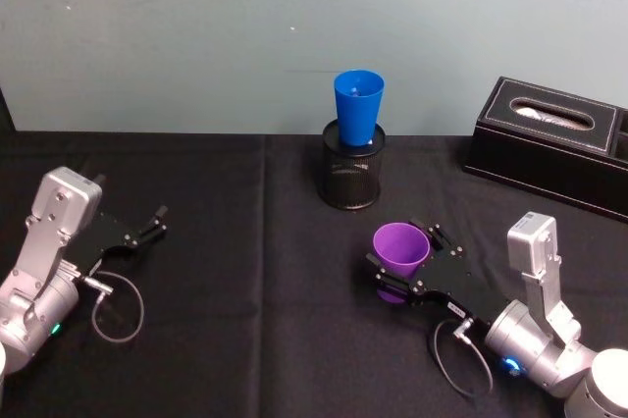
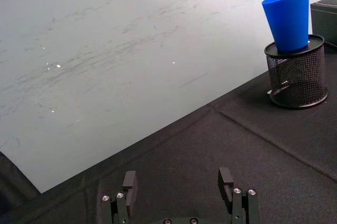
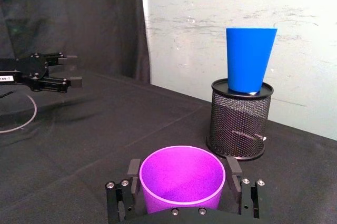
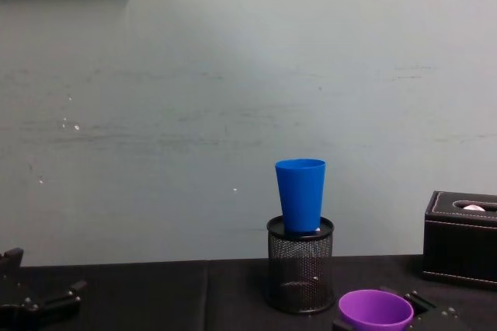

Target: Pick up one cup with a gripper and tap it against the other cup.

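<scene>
Purple cup (image 1: 401, 248) sits upright between my right gripper's (image 1: 402, 257) fingers, which bracket its walls near the front of the table (image 1: 245, 271); whether it's lifted, I can't tell. Blue cup (image 1: 357, 108) stands on the mesh holder (image 1: 351, 175) behind, well apart; the tap is done. My left gripper (image 1: 157, 221) idles, spread wide and empty.

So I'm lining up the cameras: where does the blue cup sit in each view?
Head: blue cup top centre, on the mesh holder.
Left wrist: upper right.
Right wrist: right of centre.
Chest: right of centre.
Shared landmark: the mesh holder.
</scene>
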Controlling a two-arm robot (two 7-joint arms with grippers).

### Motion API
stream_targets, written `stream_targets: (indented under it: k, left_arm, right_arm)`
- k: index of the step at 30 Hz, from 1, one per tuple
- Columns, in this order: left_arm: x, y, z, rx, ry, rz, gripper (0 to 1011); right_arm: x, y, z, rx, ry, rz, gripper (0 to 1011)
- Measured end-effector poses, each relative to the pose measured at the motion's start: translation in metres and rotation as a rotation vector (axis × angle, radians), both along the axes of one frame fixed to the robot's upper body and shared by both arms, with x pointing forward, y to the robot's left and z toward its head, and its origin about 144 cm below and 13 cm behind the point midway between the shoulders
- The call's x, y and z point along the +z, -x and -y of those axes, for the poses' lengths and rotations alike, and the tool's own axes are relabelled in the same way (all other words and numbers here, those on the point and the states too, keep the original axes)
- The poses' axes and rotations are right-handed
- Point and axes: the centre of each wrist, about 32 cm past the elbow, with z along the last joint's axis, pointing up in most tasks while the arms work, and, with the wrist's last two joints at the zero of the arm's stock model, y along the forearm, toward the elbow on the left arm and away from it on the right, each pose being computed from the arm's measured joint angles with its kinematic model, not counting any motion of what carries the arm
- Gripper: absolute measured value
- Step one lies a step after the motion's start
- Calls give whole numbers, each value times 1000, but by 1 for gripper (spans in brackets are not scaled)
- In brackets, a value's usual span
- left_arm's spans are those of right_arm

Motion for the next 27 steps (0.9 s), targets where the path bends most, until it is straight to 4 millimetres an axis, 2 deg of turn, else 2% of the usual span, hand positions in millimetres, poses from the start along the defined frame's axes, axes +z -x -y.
stream_targets:
  k: [27]
  left_arm:
    - [0, 0, 0, 0, 0, 0, 1011]
  right_arm:
    - [3, 1, -1, 6, -11, 23, 1002]
